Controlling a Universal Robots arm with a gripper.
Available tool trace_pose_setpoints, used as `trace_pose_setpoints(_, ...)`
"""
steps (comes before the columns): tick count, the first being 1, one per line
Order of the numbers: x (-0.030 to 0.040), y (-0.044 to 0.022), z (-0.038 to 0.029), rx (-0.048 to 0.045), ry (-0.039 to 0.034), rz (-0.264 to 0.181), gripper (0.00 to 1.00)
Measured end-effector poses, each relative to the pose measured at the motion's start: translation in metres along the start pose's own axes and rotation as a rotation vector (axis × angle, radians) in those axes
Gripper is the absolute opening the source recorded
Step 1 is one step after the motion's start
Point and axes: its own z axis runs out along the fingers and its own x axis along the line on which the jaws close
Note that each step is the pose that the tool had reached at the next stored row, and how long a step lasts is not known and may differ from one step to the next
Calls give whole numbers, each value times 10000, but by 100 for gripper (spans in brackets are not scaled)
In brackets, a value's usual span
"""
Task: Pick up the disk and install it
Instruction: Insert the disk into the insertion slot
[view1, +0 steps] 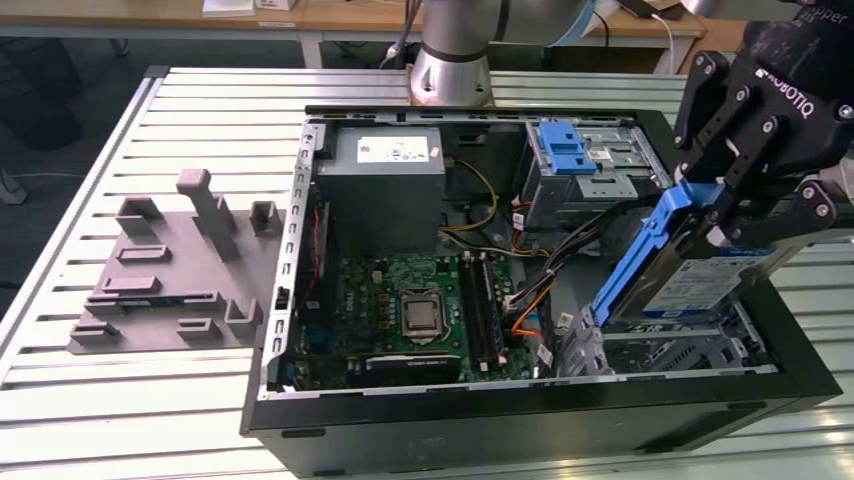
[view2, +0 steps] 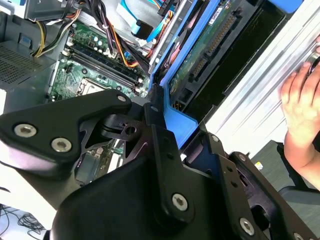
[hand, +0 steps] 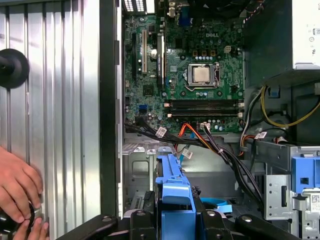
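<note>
The disk (view1: 705, 283), a silver drive in a blue plastic frame (view1: 638, 262), hangs tilted on edge over the front corner of the open computer case (view1: 534, 415), on the exterior view's right. My gripper (view1: 742, 212) is shut on its upper end. Just below it lies a silver metal drive bay (view1: 694, 352). In the second wrist view the disk's green circuit-board underside (view2: 210, 55) and blue frame (view2: 176, 122) stick out past a black finger (view2: 156, 122). The first wrist view shows the blue frame (hand: 172, 192) between my fingers, above the bay (hand: 142, 170).
Inside the case are a green motherboard (view1: 414, 310), a grey power supply box (view1: 380, 175), a metal cage with a blue latch (view1: 581, 160) and loose cables (view1: 527, 290). A grey moulded fixture (view1: 174, 265) lies on the slatted table. A person's hand (hand: 17, 192) rests beside the case.
</note>
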Motion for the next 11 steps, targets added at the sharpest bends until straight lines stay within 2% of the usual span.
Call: trace_pose_setpoints(11,0,-1,62,0,0,0,37)
